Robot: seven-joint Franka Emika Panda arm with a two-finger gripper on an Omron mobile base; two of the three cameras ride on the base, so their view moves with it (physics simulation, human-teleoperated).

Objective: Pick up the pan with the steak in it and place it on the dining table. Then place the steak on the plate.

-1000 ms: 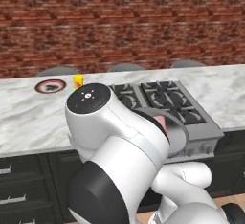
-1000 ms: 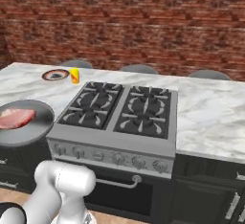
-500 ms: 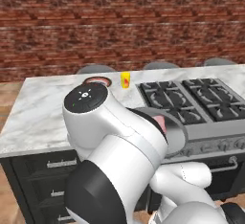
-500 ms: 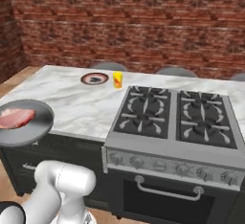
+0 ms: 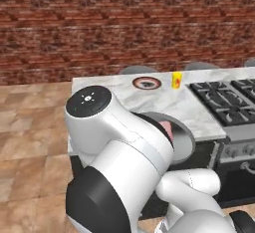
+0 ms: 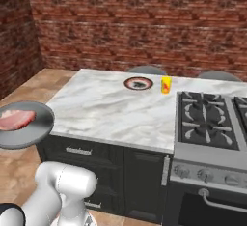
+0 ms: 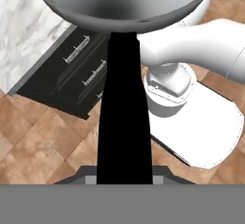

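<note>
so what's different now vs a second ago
The base has driven left along the dining table: the stove slid right in both base views and the table's left end came into view. The pan with the steak stays carried off the table edge; the plate is unmoved.

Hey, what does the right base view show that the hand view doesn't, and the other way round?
Right base view alone: the red-rimmed plate and a small yellow container on the dining table, the stove and the brick wall. It also shows most of the steak lying in the pan, held out over the floor beside the table.

Hand view alone: the pan's black handle running down to the bottom edge, with the pan's rim above it.

Both: the pan, the steak, the marble top, the dark drawers and the tile floor.
</note>
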